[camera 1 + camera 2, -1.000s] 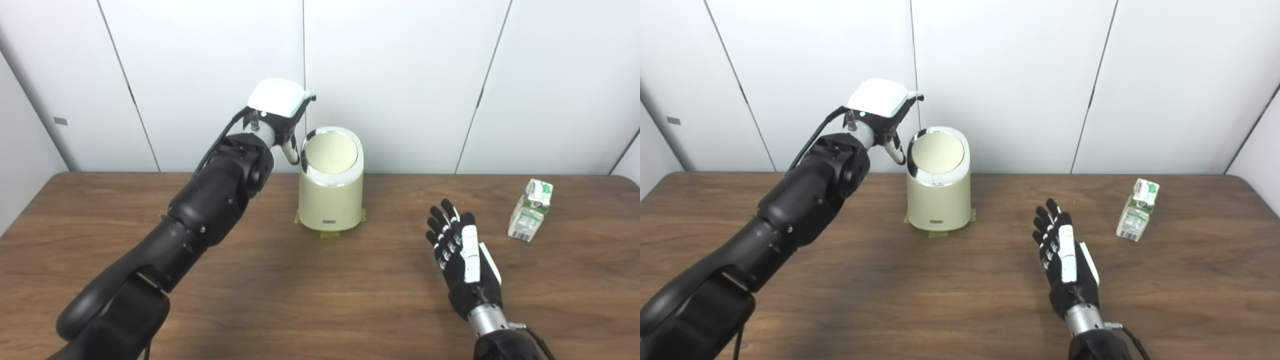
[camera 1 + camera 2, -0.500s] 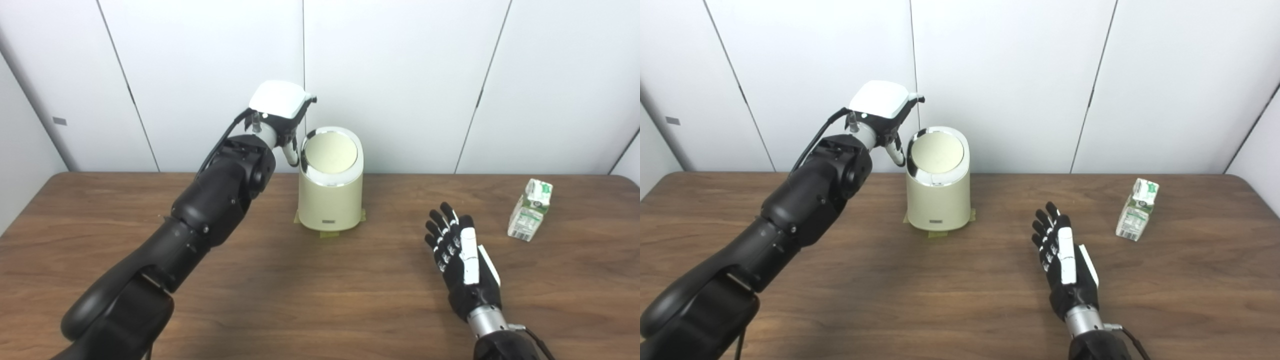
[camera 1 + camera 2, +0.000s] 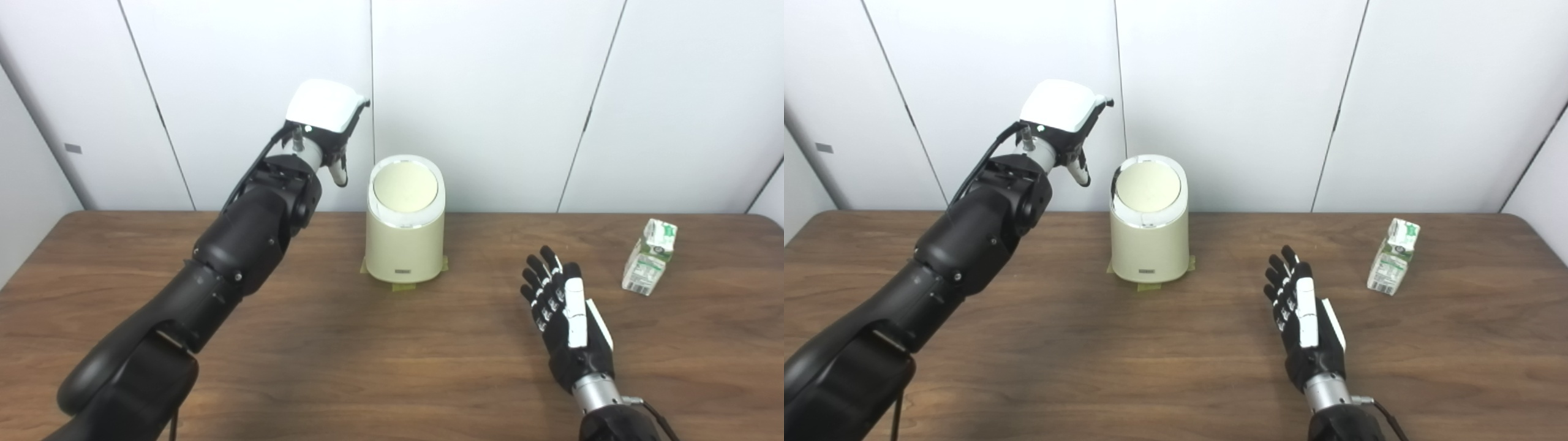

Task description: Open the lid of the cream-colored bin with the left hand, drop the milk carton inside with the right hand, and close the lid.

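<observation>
Bin (image 3: 404,236), cream-colored, cylindrical, standing upright on the wooden table (image 3: 343,343) near its far edge, on small patches of yellowish tape; a small dark label sits low on its front. Lid (image 3: 405,188), round, cream with a shiny rim, sloped toward the camera and seated shut on the bin.

Milk carton (image 3: 650,257), white and green, upright with a slight lean, on the table's far right, well apart from the bin and from both hands.

Left hand (image 3: 324,125), white-backed, raised above table level to the left of the bin's top, apart from the lid with a clear gap between; the back of the hand faces the camera, one white-tipped digit (image 3: 339,174) points downward, the remaining ones are hidden behind the white shell, so whether they are spread or curled cannot be told. It holds nothing visible. Its black arm runs in from the lower left corner.

Right hand (image 3: 1303,321), black with white segments, low over the table between bin and carton, nearer the front edge; fingers (image 3: 1283,278) extended and slightly spread, pointing away from the camera, holding nothing. Carton lies to its right, not touching.

Wall (image 3: 490,92), white panels with dark seams, behind the table
</observation>
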{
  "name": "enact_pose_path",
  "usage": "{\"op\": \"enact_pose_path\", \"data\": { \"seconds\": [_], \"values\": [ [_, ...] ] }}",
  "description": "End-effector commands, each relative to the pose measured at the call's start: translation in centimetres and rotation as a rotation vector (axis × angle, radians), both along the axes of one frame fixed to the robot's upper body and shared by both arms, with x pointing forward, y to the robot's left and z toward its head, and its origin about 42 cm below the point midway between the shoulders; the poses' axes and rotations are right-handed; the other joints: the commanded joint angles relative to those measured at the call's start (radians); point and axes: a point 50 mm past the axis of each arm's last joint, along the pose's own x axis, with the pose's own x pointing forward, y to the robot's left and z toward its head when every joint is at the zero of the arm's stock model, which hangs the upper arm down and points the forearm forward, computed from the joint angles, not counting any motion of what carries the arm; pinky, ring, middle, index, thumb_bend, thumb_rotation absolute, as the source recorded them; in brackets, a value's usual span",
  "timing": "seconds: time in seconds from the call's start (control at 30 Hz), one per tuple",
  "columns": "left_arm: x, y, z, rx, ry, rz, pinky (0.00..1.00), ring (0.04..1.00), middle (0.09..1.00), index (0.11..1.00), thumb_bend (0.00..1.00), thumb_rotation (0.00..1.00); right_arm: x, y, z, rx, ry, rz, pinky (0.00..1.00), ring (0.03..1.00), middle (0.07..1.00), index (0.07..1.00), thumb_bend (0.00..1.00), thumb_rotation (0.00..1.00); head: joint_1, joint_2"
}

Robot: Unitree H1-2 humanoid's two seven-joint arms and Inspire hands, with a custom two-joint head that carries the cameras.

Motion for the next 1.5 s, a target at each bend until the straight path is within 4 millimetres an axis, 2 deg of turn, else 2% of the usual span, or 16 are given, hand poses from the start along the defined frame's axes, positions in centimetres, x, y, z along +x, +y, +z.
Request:
{"op": "enact_pose_path", "data": {
  "seconds": [0.0, 0.23, 0.33, 0.47, 0.7, 0.8, 0.93, 1.07, 1.2, 1.33, 1.47],
  "values": [
    [0.4, -0.7, 6.3, -0.016, -0.141, -0.007, 0.76, 0.842, 0.855, 0.871, 0.96, 0.0, 0.8, 0.2, 2.2, 0.0, -0.104, 0.002, 0.98, 0.974, 0.967, 1.0, 0.65, 1.0, 0.001, 0.001],
    [-0.1, -2.2, 8.0, -0.016, -0.145, -0.05, 0.73, 0.832, 0.844, 0.851, 1.0, 0.02, 0.7, 0.1, 2.3, -0.015, -0.103, -0.013, 0.95, 0.959, 0.947, 0.99, 0.62, 1.0, 0.013, 0.008],
    [-0.1, -3.2, 8.3, -0.06, -0.062, -0.072, 0.72, 0.822, 0.854, 0.863, 1.0, 0.02, 0.8, 0.2, 2.3, -0.037, -0.103, -0.018, 0.93, 0.953, 0.941, 0.989, 0.59, 0.9, 0.01, 0.01],
    [0.1, -4.4, 8.5, -0.092, -0.002, -0.089, 0.69, 0.821, 0.86, 0.871, 1.0, 0.03, 0.8, 0.3, 2.3, -0.041, -0.102, -0.019, 0.92, 0.951, 0.938, 0.986, 0.62, 0.82, 0.008, 0.011],
    [0.0, -5.7, 9.2, -0.109, 0.028, -0.1, 0.7, 0.821, 0.869, 0.88, 1.0, 0.04, 1.0, 0.5, 2.2, -0.047, -0.102, -0.016, 0.93, 0.953, 0.937, 0.99, 0.65, 0.81, 0.005, 0.009],
    [-0.1, -6.0, 8.9, -0.137, 0.072, -0.097, 0.7, 0.837, 0.885, 0.89, 1.0, 0.04, 1.0, 0.6, 2.4, -0.07, -0.105, -0.011, 0.92, 0.951, 0.939, 0.993, 0.65, 0.83, 0.001, 0.01],
    [0.1, -6.3, 8.2, -0.126, 0.125, -0.07, 0.6, 0.788, 0.862, 0.895, 1.0, 0.05, 0.9, 0.9, 2.7, -0.116, -0.103, -0.005, 0.89, 0.938, 0.933, 0.997, 0.63, 0.82, -0.004, 0.009],
    [0.2, -6.3, 7.7, -0.146, 0.182, -0.046, 0.7, 0.837, 0.885, 0.914, 1.0, 0.04, 0.7, 1.0, 2.7, -0.134, -0.101, -0.001, 0.91, 0.937, 0.935, 1.0, 0.6, 0.81, -0.007, 0.009],
    [0.4, -6.2, 7.3, -0.163, 0.198, -0.035, 0.73, 0.883, 0.918, 0.929, 1.0, 0.02, 0.8, 0.9, 2.7, -0.113, -0.099, -0.006, 0.92, 0.942, 0.933, 1.0, 0.62, 0.79, -0.008, 0.01],
    [0.6, -6.0, 6.8, -0.177, 0.21, -0.03, 0.81, 0.943, 0.95, 0.928, 1.0, 0.0, 0.8, 0.9, 2.8, -0.119, -0.103, -0.003, 0.91, 0.945, 0.938, 1.0, 0.62, 0.81, -0.013, 0.009],
    [0.7, -6.0, 6.0, -0.169, 0.2, -0.034, 0.75, 0.914, 0.936, 0.914, 1.0, 0.01, 0.9, 1.0, 2.7, -0.103, -0.108, -0.009, 0.92, 0.946, 0.938, 1.0, 0.64, 0.81, -0.022, 0.008]
  ]
}}
